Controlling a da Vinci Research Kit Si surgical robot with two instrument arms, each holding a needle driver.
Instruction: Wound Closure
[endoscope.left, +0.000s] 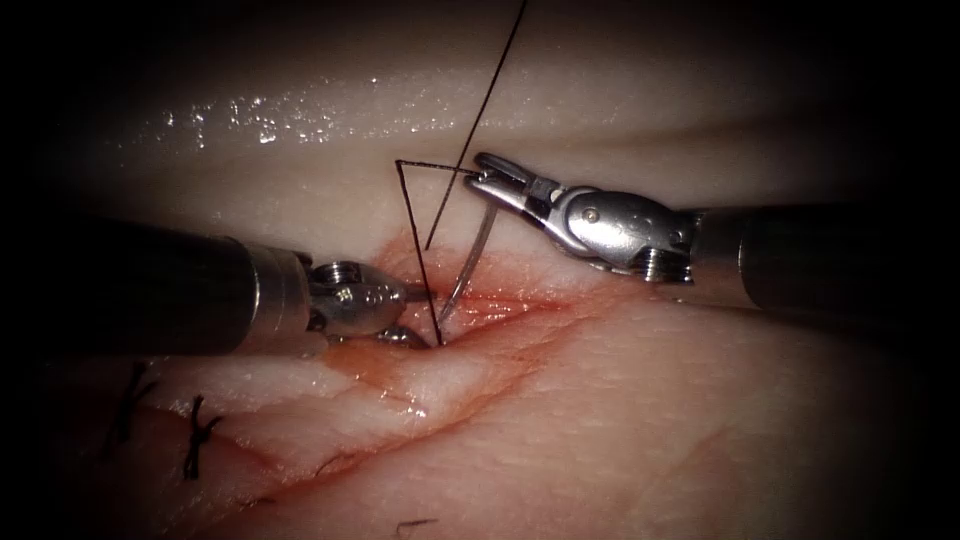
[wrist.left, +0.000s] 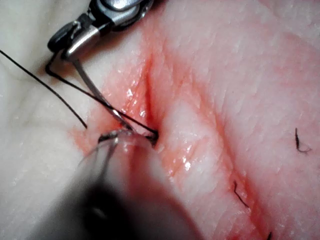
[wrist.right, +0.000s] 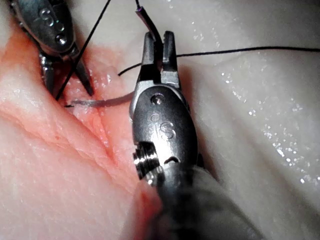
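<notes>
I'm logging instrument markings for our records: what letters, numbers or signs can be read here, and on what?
"S": stamped on the right arm's tool, whose jaws grip the needle near its thread end.
"S": stamped on the left arm's tool, jaws open at the cut.
The tissue and thread carry no writing.

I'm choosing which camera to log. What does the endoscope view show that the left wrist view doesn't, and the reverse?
Endoscope view: tied black thread stitches at the red cut's left end, and the left arm's steel tool, jaws open, holding nothing. Left wrist view: little new, a closer look at where the black thread enters the pale tissue. Both: the right arm's steel tool gripping the curved steel needle near its tail, tip at the cut.
</notes>
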